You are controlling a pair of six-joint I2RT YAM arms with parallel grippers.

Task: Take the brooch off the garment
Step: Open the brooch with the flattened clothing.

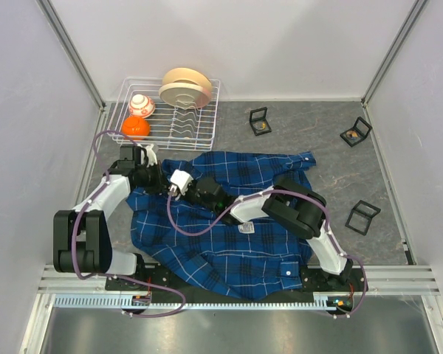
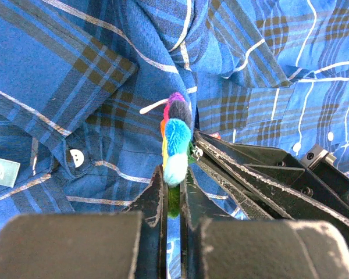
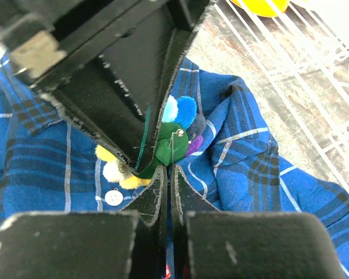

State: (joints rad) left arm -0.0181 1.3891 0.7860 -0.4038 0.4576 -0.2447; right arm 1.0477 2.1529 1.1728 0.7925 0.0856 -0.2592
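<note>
Left wrist: left fingers [image 2: 154, 200] clamp the brooch [image 2: 177, 139]; right fingers [image 2: 244, 174] together, touching it.

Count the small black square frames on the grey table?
3 frames: one right of the white wire dish rack, one by the right wall, one nearer the camera, far right. The blue plaid shirt could hide more.

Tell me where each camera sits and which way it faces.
Top external: above and behind the robot, looking down on the shirt; left arm and right arm show.
Left wrist: on the left arm, looking along the left gripper at the brooch.
Right wrist: on the right arm, looking past the right gripper toward the dish rack.
Shared: both wrist views show the brooch and opposite gripper.
</note>
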